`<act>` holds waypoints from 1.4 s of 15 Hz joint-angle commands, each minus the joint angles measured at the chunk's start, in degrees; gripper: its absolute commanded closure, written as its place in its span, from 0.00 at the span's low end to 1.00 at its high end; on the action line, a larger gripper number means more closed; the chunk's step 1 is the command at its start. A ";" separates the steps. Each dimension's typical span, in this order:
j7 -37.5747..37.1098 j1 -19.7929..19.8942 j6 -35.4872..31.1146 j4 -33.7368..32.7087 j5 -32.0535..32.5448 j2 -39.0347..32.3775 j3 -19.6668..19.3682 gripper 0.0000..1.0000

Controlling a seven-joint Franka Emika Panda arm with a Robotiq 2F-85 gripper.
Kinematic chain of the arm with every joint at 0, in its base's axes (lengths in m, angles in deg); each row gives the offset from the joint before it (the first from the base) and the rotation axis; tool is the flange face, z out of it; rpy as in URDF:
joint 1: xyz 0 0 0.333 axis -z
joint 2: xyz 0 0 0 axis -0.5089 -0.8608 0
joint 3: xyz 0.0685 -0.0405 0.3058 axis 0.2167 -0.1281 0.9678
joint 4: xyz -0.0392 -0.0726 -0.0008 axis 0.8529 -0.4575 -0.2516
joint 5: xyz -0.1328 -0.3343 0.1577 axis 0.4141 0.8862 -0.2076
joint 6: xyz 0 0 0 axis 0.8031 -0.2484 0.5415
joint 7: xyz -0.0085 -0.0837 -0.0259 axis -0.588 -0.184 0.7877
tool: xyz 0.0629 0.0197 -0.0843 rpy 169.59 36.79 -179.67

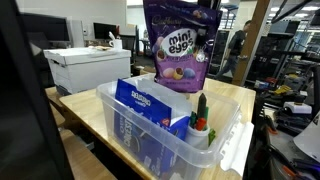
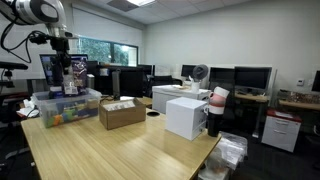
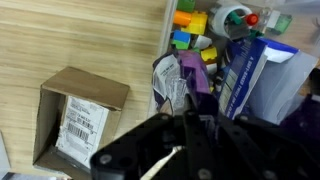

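Your gripper [image 3: 186,118] is clamped shut on the top of the purple Mini Eggs bag [image 1: 178,45], and the bag hangs upright from it. In an exterior view the bag's lower edge sits above the far side of the clear plastic bin [image 1: 225,135], just behind the blue box [image 1: 150,105] that stands inside. A small white cup of green and red markers [image 1: 200,120] stands in the bin's near corner, beside that box. In the wrist view the bag [image 3: 172,80] lies between your fingers, next to the blue box [image 3: 250,75]. An open cardboard box [image 2: 122,113] rests on the wooden table [image 2: 120,150] near the bin [image 2: 62,107].
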 commanded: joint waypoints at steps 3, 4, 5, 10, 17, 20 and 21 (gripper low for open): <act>-5.03 1.24 -7.86 3.03 2.62 -0.42 1.21 0.98; -6.12 1.42 -9.12 3.39 3.24 -0.63 1.38 0.98; -7.17 1.61 -9.89 3.62 3.84 -0.86 1.51 0.98; -13.90 2.54 -10.73 3.92 7.56 -2.21 2.34 0.98; -19.71 2.46 -6.88 2.01 11.18 -4.54 2.28 0.98; -23.00 2.52 -3.79 0.72 13.68 -5.38 2.52 0.98; -24.10 2.49 -2.30 0.04 14.69 -5.85 2.63 0.99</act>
